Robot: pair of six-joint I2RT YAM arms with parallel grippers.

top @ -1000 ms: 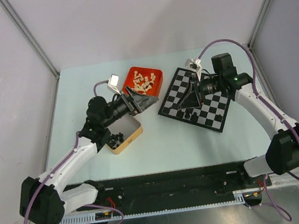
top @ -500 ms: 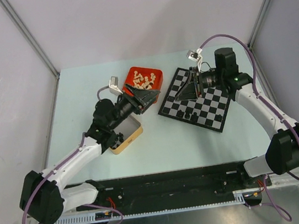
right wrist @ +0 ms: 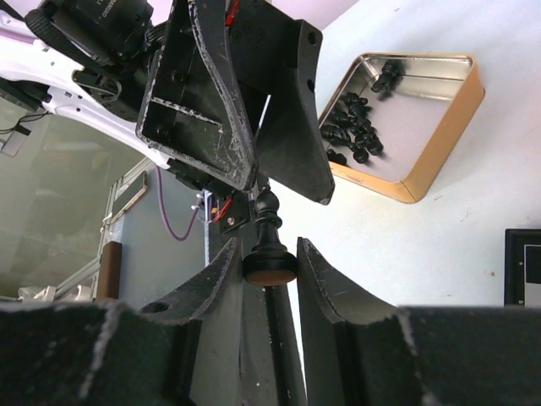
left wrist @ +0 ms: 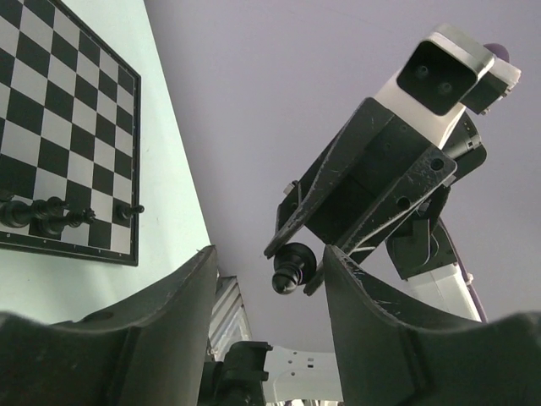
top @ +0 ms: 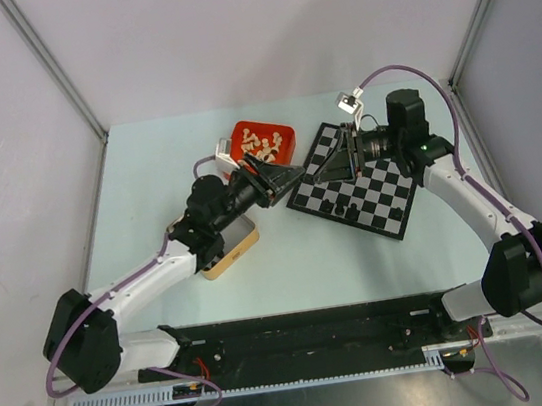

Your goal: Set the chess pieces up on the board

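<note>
My right gripper (right wrist: 269, 247) is shut on the base of a black chess piece (right wrist: 270, 227) and holds it on its side in the air off the board's left corner. My left gripper (left wrist: 267, 254) faces it with jaws apart. The piece's head (left wrist: 293, 267) sits between the left fingertips, and I see no contact. In the top view the two grippers meet tip to tip, left (top: 293, 175) and right (top: 333, 166). The board (top: 378, 188) lies tilted at the right. A few black pieces (top: 344, 210) stand along its near edge, also seen as pieces (left wrist: 51, 216) in the left wrist view.
A red tray (top: 275, 129) of cream pieces stands just behind the left gripper. A gold tin (right wrist: 435, 139) with several black pieces (right wrist: 351, 127) lies under the left forearm; its corner (top: 238, 253) shows in the top view. Metal frame posts rise at the table's back corners.
The left arm has swung right, up to the right gripper, and its jaws have narrowed. The right gripper has kept the piece in the air and held almost still.
</note>
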